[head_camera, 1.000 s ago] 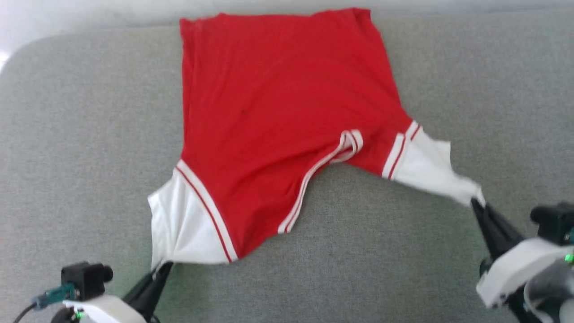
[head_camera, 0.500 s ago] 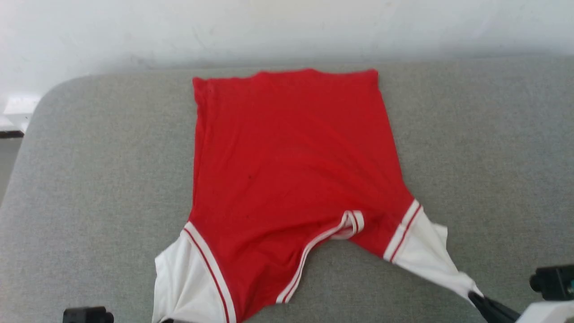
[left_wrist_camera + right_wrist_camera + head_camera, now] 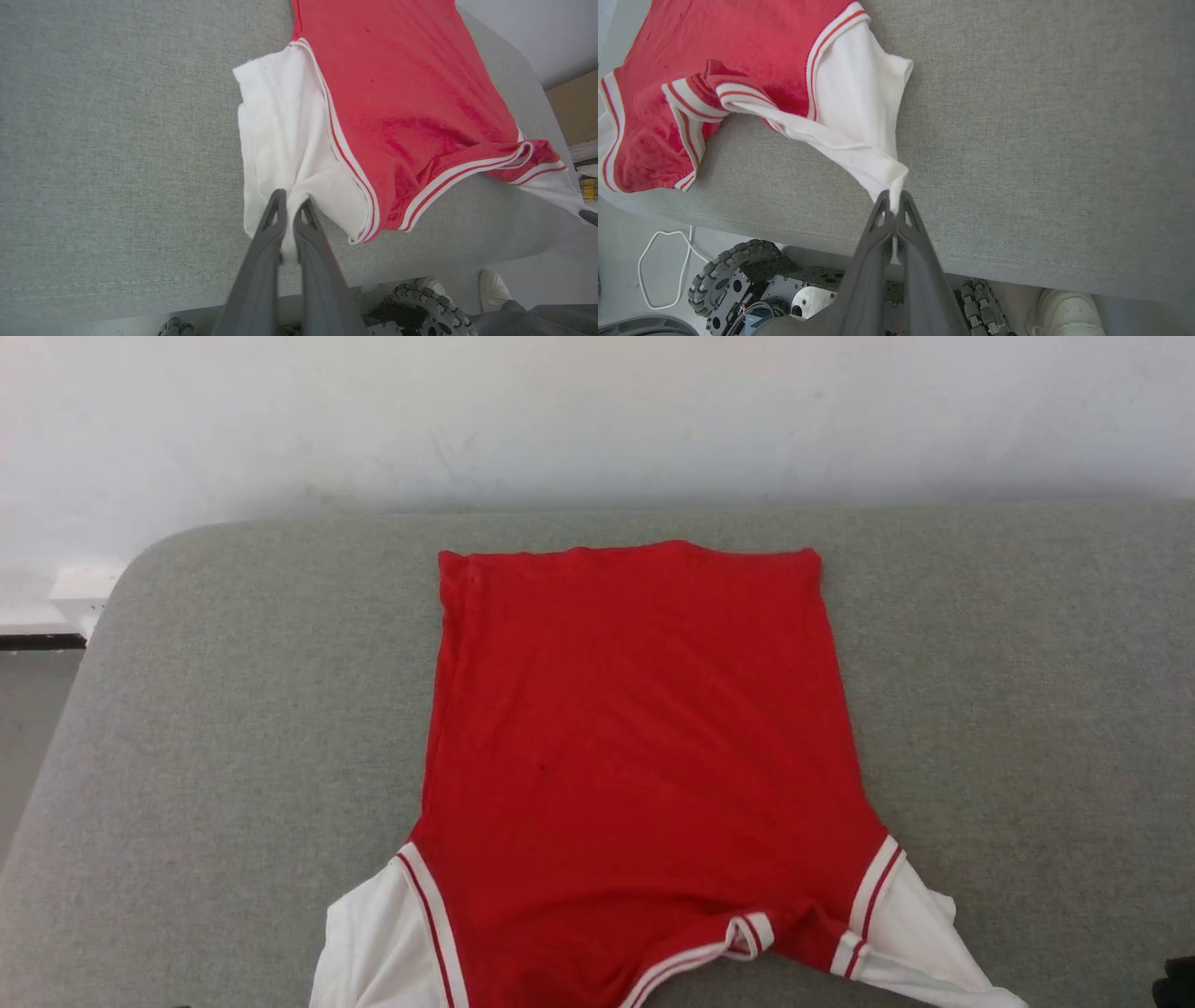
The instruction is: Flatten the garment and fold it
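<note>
Head view gives us the garment (image 3: 635,737) spread plain red side up on the gray fabric-covered table (image 3: 233,709). Its straight hem lies toward the far edge, short of the pale wall (image 3: 597,420) behind. The body lies mostly flat, with light ripples and a narrow fold along its left side. Collar and sleeves point to the near edge. There the striped collar trim (image 3: 747,933) is bunched and curled over, and the red cloth beside it is puckered.

Left wrist view shows our left end effector (image 3: 293,198) with its two dark fingers pressed together on the white left sleeve (image 3: 280,140). It pinches the cuff, which gathers into creases at the tips, just inside the table's near edge. The striped seam where sleeve meets red body runs just beside the fingers.

Right wrist view shows our right end effector (image 3: 893,196) likewise clamped, gripping the tip of the white right sleeve (image 3: 859,93). That sleeve is drawn out into a taut point from the shoulder, above the table's near edge.

Below the near edge we see our base's treaded wheel (image 3: 724,270), a loose white cable (image 3: 658,261) on the floor, and a person's white shoe (image 3: 1069,312) near the base.
</note>
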{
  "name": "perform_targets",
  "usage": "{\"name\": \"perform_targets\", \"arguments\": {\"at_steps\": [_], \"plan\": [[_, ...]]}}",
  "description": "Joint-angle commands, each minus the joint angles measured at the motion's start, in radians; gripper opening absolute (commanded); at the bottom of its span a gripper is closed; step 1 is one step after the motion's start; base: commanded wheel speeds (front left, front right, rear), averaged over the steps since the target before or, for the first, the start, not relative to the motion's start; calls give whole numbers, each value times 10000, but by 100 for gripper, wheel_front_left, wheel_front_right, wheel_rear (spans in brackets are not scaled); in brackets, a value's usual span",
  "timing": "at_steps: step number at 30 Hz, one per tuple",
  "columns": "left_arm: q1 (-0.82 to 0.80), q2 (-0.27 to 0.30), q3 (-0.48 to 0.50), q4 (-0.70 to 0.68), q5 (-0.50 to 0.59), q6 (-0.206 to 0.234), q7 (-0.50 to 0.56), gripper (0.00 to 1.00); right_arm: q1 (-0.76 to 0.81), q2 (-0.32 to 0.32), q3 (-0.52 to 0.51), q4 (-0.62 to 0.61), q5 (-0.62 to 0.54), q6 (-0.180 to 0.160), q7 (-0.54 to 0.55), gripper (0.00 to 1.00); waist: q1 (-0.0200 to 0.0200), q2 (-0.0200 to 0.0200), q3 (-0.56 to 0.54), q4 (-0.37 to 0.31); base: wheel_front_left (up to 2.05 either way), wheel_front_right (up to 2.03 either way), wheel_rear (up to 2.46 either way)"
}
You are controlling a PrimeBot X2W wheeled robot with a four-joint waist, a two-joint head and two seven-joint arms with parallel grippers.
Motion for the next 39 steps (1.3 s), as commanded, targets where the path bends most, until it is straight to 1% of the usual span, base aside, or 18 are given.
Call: {"name": "perform_targets", "arguments": {"at_steps": [1, 4, 6, 8, 10, 15, 17, 19, 22, 25, 26, 27, 28, 29, 30, 32, 35, 39], "plan": [[89, 16, 98, -133, 4, 52, -136, 0, 73, 39, -78, -117, -122, -7, 4, 0, 1, 1, -10, 26, 0, 0, 0], [-5, -63, 165, -264, 8, 4, -328, 0, -6, 36, -35, -195, -275, -7, -69, 0, 1, 1, 11, 49, 0, 0, 0], [-168, -140, 194, -402, 32, -93, -515, 0, -196, -76, 118, -207, -505, -7, -219, 0, 1, 1, 79, 65, 0, 0, 0], [-541, -252, 188, -571, 50, -297, -739, 0, -695, -316, 470, -2, -959, -7, -585, 0, 1, 1, 269, 97, 0, 0, 0], [-853, -306, 121, -630, 56, -467, -805, 0, -1116, -401, 745, 356, -1194, -7, -864, 0, 1, 1, 406, 134, 0, 0, 0], [-1602, -434, -116, -688, 34, -764, -757, 0, -2216, -652, 1738, 1802, -1854, -7, -1312, 0, 1, 1, 783, 215, 0, 0, 0], [-1834, -408, -188, -656, 97, -823, -695, 0, -2655, -555, 2025, 2507, -1896, -7, -1486, 0, 1, 1, 883, 246, 0, 0, 0], [-2015, -404, -248, -609, 120, -861, -636, 0, -3024, -642, 2431, 3169, -2060, -7, -1621, 0, 1, 1, 951, 283, 0, 0, 0], [-2202, -386, -317, -517, 152, -921, -579, 0, -3458, -532, 2738, 4140, -2067, -7, -1973, 0, 1, 1, 1002, 304, 0, 0, 0], [-2320, -396, -342, -428, 172, -969, -602, 0, -3713, -491, 2950, 4862, -2003, -7, -2351, 0, 1, 1, 1014, 321, 0, 0, 0], [-2341, -404, -341, -403, 178, -984, -629, 0, -3747, -504, 2997, 5007, -1940, -7, -2419, 6, 1, 1, 1011, 323, 0, 0, 0], [-2347, -410, -341, -382, 177, -997, -652, 0, -3766, -487, 2948, 5089, -1812, -7, -2451, 19, 1, 1, 1005, 319, 0, 0, 0], [-2344, -414, -335, -368, 173, -1009, -678, 0, -3766, -488, 2868, 5079, -1660, -7, -2436, 36, 1, 1, 990, 316, 0, 0, 0], [-2331, -414, -328, -362, 168, -1018, -700, 0, -3735, -529, 2765, 4983, -1518, -7, -2349, 49, 1, 1, 973, 317, 0, 0, 0], [-2308, -412, -316, -369, 162, -1023, -723, 0, -3676, -603, 2631, 4786, -1389, -7, -2201, 100, 1, 1, 964, 319, 0, 0, 0], [-2248, -394, -289, -423, 163, -1029, -771, 0, -3546, -703, 2150, 4063, -1073, -7, -1906, 100, 1, 1, 984, 331, 0, 0, 0], [-2175, -356, -251, -562, 219, -1037, -861, 0, -3440, -796, 1235, 2423, -723, -7, -1446, 100, 1, 1, 1118, 369, 0, 0, 0], [-2197, -338, -251, -717, 325, -1081, -980, 0, -3993, -890, 4, 404, -1005, -7, -1040, 100, 1, 1, 1401, 485, 0, 0, 0]]}}
